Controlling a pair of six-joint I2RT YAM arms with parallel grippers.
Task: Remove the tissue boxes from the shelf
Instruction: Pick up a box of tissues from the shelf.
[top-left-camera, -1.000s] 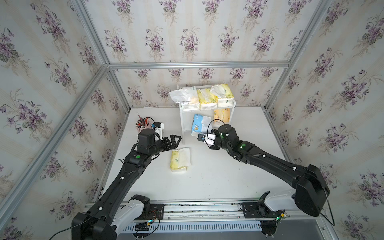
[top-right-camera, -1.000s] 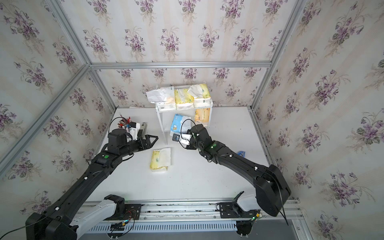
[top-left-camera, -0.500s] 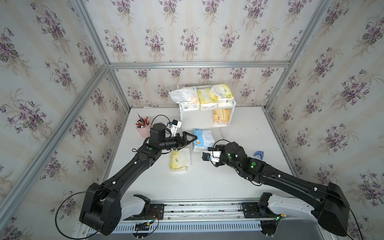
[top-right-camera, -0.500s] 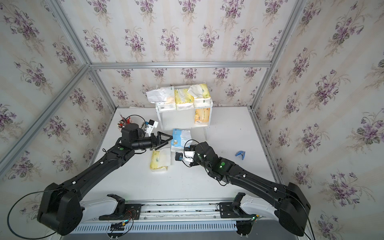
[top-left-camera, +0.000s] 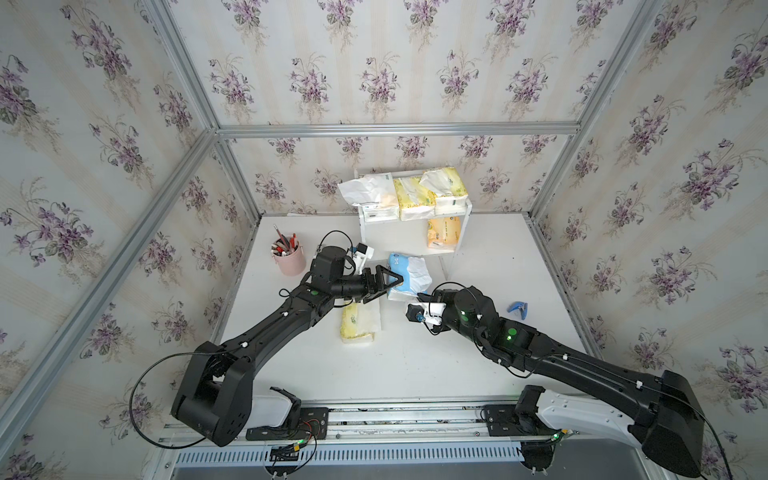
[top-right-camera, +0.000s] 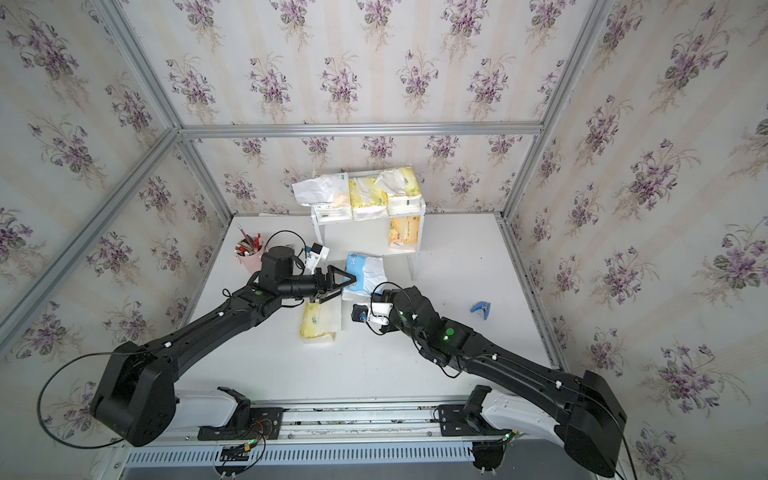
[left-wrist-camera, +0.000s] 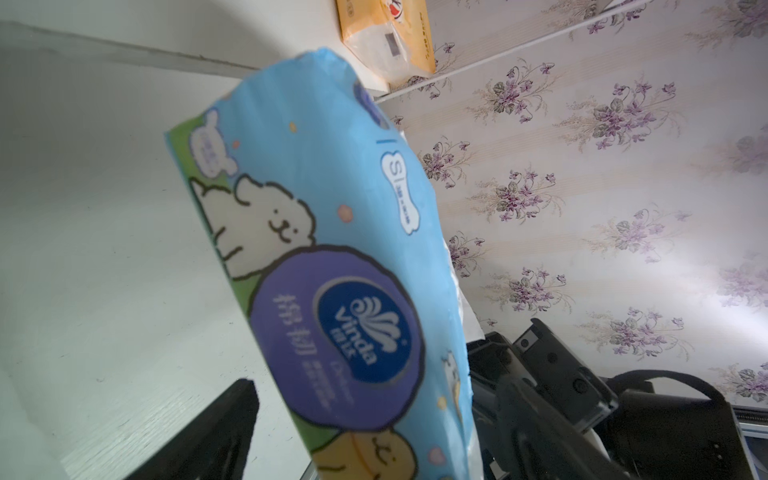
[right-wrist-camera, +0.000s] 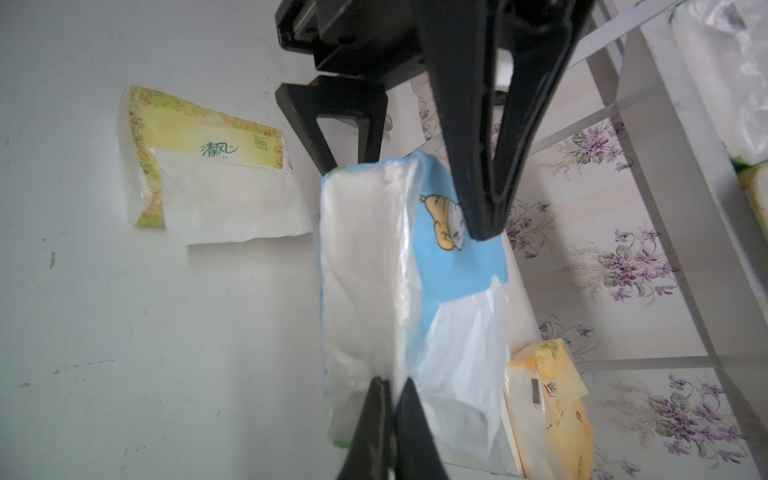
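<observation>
Left wrist view, blue tissue pack, cartoon dogs, purple logo

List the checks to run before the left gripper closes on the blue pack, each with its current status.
1. Hold: right gripper shut on blue pack edge: ok.
2. Alignment: pack sits between left gripper open jaws: ok.
3. Contact: both left fingers on the pack: not ok, gap beside one.
4. Clearance: pack clear of the shelf: ok.
5. Shelf emptied: not ok; three top packs and orange pack remain.
</observation>
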